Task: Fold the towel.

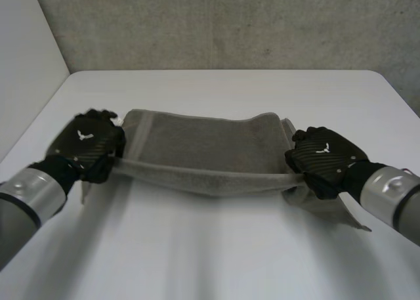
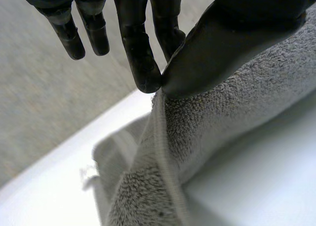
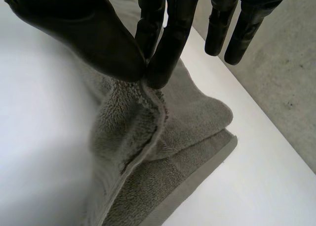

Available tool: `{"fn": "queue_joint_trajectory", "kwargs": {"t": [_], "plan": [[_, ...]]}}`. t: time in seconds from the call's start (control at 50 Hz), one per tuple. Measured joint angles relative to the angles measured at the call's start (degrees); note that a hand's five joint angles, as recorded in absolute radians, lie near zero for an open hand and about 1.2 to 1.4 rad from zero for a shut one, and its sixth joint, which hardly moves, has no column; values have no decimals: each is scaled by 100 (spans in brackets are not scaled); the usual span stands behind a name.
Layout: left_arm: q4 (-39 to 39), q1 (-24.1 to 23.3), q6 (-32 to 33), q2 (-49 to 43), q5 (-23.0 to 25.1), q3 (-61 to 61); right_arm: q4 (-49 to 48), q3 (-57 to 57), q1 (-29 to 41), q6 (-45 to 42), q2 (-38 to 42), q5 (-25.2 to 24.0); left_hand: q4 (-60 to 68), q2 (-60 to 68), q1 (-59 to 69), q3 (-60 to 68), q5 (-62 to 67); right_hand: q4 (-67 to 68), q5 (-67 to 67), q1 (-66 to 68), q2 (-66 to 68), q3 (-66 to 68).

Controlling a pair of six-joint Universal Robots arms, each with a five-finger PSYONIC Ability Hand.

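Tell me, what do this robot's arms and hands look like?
The left robot hand and right robot hand are black, with a woven-looking back plate carrying a small white winged emblem. Their fingers are dark, glossy and rounded at the tips. The left arm and right arm are silvery-grey cylinders behind black wrists.

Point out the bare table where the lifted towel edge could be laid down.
Bare table runs between the towel's far edge and the wall, and a broad patch lies on the near side, between the two arms. It is crowded at the towel's ends, where the left hand and right hand pinch its lifted edge.
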Motion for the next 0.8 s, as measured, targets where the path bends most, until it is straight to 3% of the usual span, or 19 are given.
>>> {"fn": "queue_joint_trajectory", "kwargs": {"t": [0.12, 0.26, 0.46, 0.66, 0.72, 0.8], "plan": [[307, -104, 8, -747, -67, 154, -555, -181, 233, 395, 708, 470, 0, 0, 31, 0, 4, 0, -136, -40, -104, 0], [489, -63, 6, -1139, -273, 357, -865, -162, 341, 931, 1190, 820, 0, 0, 31, 0, 4, 0, -3060, -2661, -2796, 0], [479, -35, -1, -1110, -362, 398, -824, 43, 248, 1400, 1245, 970, 0, 0, 31, 0, 4, 0, -5510, -4907, -5181, 0], [451, -27, -7, -1081, -356, 345, -792, 181, -97, 1494, 1164, 1276, 0, 0, 31, 0, 4, 0, -5191, -4834, -5115, 0], [446, -21, -9, -1068, -358, 320, -766, 258, -235, 1493, 1144, 1273, 0, 0, 31, 0, 4, 0, -4358, -4085, -4343, 0], [444, 14, -10, -1054, -361, 286, -711, 407, -403, 1485, 1112, 1159, 0, 0, 31, 0, 4, 0, -2281, -1986, -2155, 0]]}}
